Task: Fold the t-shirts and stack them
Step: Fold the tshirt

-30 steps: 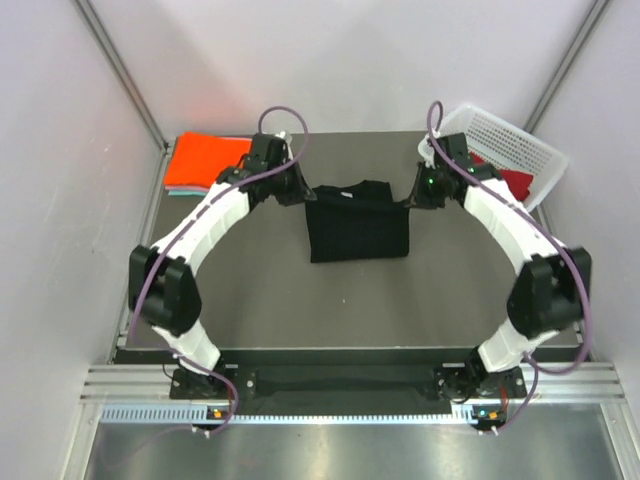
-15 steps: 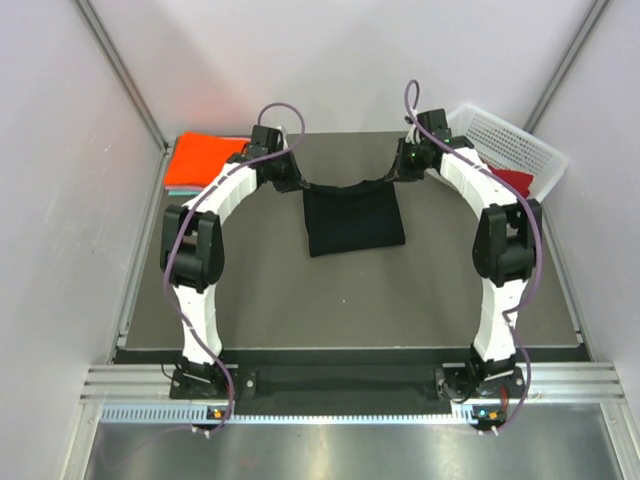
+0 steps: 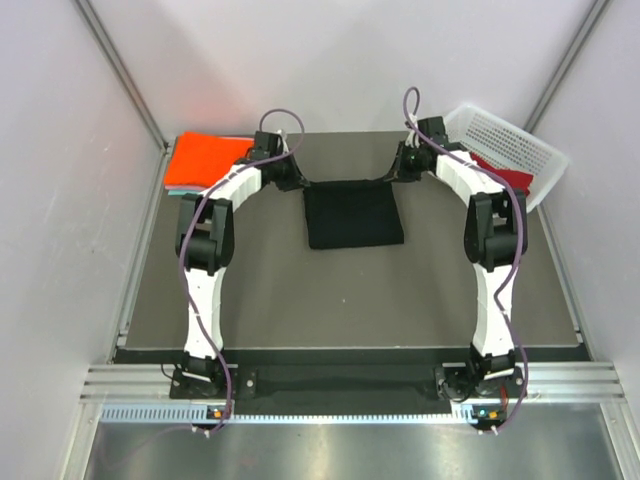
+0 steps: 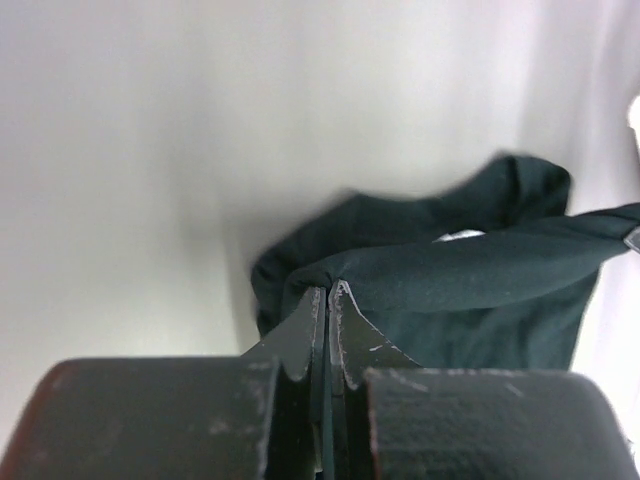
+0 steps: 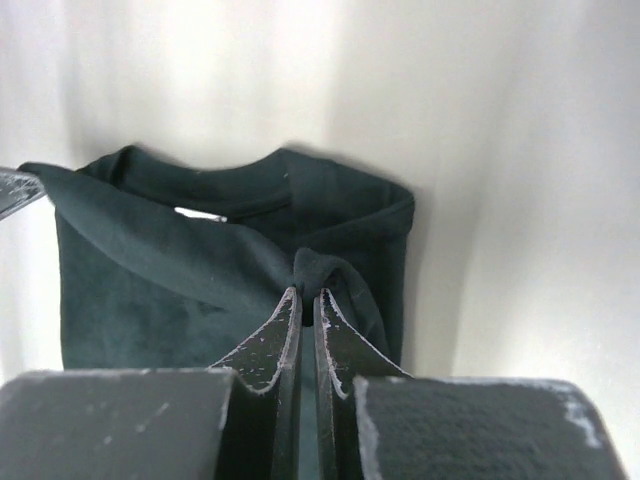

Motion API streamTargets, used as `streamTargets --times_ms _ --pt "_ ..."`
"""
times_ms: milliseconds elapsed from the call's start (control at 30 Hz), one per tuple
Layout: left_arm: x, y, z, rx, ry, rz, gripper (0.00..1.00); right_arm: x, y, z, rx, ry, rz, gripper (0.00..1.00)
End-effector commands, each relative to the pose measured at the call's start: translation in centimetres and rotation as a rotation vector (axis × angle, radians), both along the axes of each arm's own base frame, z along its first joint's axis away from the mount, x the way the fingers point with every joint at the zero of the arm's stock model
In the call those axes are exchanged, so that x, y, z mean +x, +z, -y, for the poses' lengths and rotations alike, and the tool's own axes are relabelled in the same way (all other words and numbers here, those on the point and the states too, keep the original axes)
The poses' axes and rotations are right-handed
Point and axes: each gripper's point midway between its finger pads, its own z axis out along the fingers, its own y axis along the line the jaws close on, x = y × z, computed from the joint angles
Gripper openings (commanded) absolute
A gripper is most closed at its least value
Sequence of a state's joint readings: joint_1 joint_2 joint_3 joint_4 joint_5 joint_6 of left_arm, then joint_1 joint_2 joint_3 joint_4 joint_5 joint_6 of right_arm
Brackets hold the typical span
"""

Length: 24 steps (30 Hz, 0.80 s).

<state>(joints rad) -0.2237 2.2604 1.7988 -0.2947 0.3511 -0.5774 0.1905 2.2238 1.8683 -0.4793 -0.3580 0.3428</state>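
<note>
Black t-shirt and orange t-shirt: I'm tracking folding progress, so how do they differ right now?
Colour: the black t-shirt is dark; the orange t-shirt is bright. Place: the black t-shirt sits centrally, the orange t-shirt in the far left corner. State: the black t-shirt's far edge is pinched and stretched between the left tool and right tool; the orange t-shirt lies flat, untouched. Both are plain cloth.
</note>
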Motion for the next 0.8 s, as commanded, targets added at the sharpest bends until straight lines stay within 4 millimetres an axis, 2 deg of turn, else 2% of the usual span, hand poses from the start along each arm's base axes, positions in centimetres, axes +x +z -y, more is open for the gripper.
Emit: streamTargets --times_ms 0,67,133,233,267,300,367,400,467,500,567,600,633,700,767 --pt "3.0 2.0 0.1 -0.028 0.010 0.108 0.00 3.3 2.2 0.1 0.031 0.012 0.129 0.03" --pt "3.5 1.6 0.0 -0.026 0.021 0.110 0.00 3.9 2.0 0.4 0.020 -0.004 0.137 0.06" --pt "3.9 1.5 0.0 -0.027 0.014 0.119 0.00 4.3 1.8 0.5 0.013 -0.012 0.146 0.16" --pt "3.8 1.9 -0.9 0.068 0.002 0.144 0.17 5.3 3.0 0.8 -0.006 0.001 0.180 0.26" --pt "4.6 2.2 -2.6 0.156 0.070 0.158 0.21 4.8 3.0 1.1 -0.021 0.008 0.154 0.29" --pt "4.1 3.0 -3.3 0.194 0.084 0.157 0.29 5.3 4.9 1.4 -0.025 0.014 0.185 0.35" --pt "3.3 3.3 -4.4 0.252 0.106 0.155 0.31 4.4 6.1 2.1 -0.054 0.040 0.180 0.41" --pt "2.9 5.5 -4.9 0.269 0.124 0.189 0.35 3.8 7.4 2.2 -0.059 0.050 0.198 0.44" --pt "0.9 6.3 -4.4 0.298 0.099 0.208 0.46 2.4 8.0 2.0 -0.059 0.086 0.198 0.48" --pt "0.0 6.3 -3.4 0.277 0.058 0.205 0.51 1.1 8.1 1.9 -0.045 0.109 0.181 0.49" --pt "-2.1 5.7 -1.9 0.214 -0.014 0.177 0.53 -0.4 7.4 1.8 -0.041 0.132 0.149 0.49" --pt "-3.3 5.7 -0.4 0.146 -0.082 0.162 0.53 -1.7 6.7 1.9 -0.038 0.145 0.119 0.49" --pt "-4.6 4.5 0.1 0.130 -0.111 0.132 0.54 -2.4 6.3 1.9 -0.045 0.166 0.113 0.49" --pt "-6.2 4.1 1.0 0.135 -0.159 0.125 0.56 -4.1 5.2 2.3 -0.062 0.190 0.081 0.49" --pt "-7.9 2.8 1.4 0.146 -0.188 0.087 0.57 -5.6 4.2 2.6 -0.075 0.205 0.046 0.50"
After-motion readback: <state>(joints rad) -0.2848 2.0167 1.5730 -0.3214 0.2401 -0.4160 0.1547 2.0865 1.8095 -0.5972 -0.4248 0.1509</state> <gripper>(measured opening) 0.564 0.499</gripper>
